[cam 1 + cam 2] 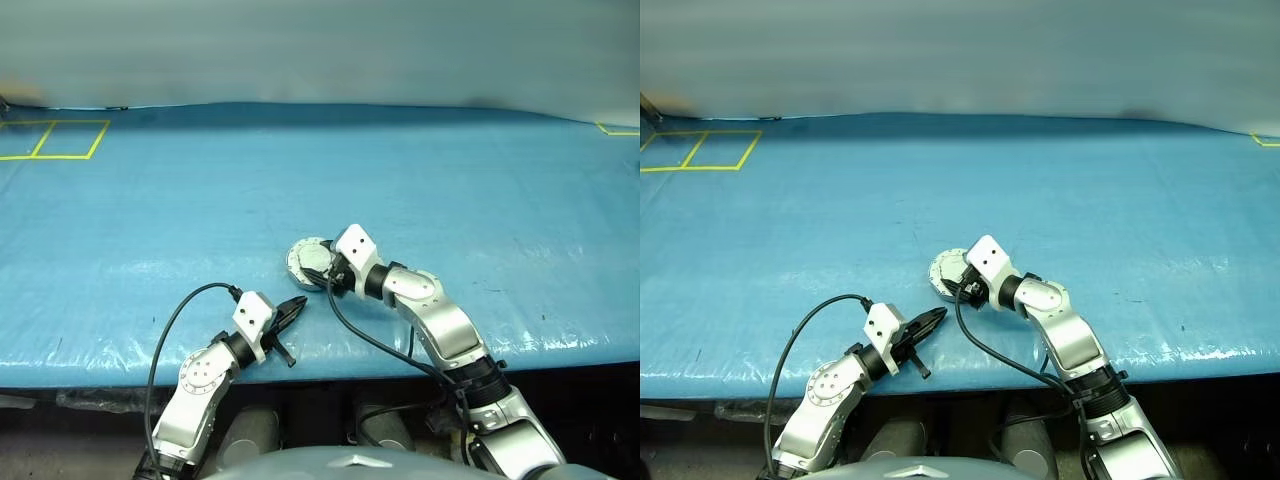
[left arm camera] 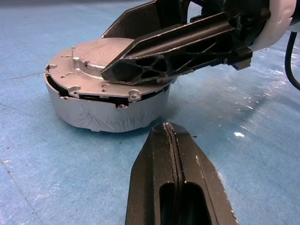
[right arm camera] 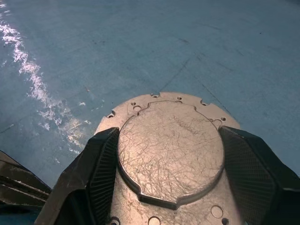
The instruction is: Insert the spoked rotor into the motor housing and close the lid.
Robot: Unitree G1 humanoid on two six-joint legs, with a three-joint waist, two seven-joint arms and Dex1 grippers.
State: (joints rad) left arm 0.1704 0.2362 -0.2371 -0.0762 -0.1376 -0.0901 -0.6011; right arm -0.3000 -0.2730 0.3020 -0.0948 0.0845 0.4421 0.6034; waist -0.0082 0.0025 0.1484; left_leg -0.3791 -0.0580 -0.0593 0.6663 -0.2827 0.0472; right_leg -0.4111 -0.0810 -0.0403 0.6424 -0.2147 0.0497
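Blue mat [image 1: 200, 200] covers whole work surface, yellow tape squares [image 1: 55, 140] at far left corner. Motor housing [image 2: 108, 110] near front edge, lid [image 3: 171, 150] resting on it, not fully seated. Right gripper [image 3: 168, 187] fingers apart, straddling lid. Left gripper [image 2: 176, 187] pressed together, empty, just beside housing.

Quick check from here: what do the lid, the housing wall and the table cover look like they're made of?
Lid: bare grey metal, likely cast aluminium, matte and covered in fine scratches. Housing wall: the same silvery metal, scuffed with dark scratch marks. Table cover: looks like blue plastic sheeting, wrinkled and slightly glossy, with glare patches.
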